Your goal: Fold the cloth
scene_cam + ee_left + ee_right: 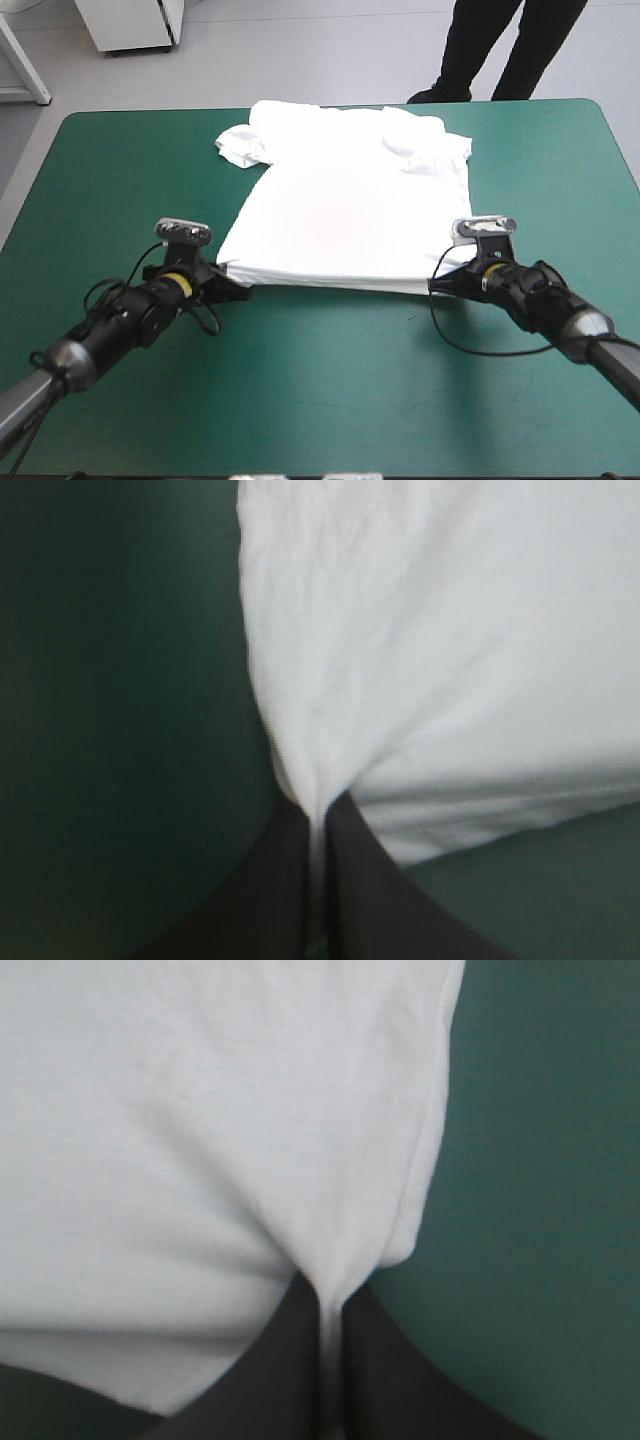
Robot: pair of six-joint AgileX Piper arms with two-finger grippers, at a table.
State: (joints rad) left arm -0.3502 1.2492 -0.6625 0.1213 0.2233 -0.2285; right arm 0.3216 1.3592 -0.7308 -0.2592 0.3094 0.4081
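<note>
While the T-shirt (345, 205), its near end held up, is spread over the teal-green table (320, 400), mostly on its far half and about midway between the side edges, each gripper holds one near corner of it. The left gripper (226, 278) is raised at the near-left corner. In the left wrist view its black fingers (275, 900) are pressed almost together with a thin strip of white cloth pinched between them, and creases fan out from the pinch into the fabric ahead. The right gripper (452, 274) is at the near-right corner, pinching the cloth in the same way; its fingers (385, 1380) are all but closed on a narrow fold. The side seam runs ahead from that pinch, and the corner curls slightly just beside the fingertips. The near hem stretches between the two grippers, with a shadow under it toward the right. At the far end the T-shirt reaches close to the table's far edge. Both sleeves there are rumpled, the left one bunched outward.
</note>
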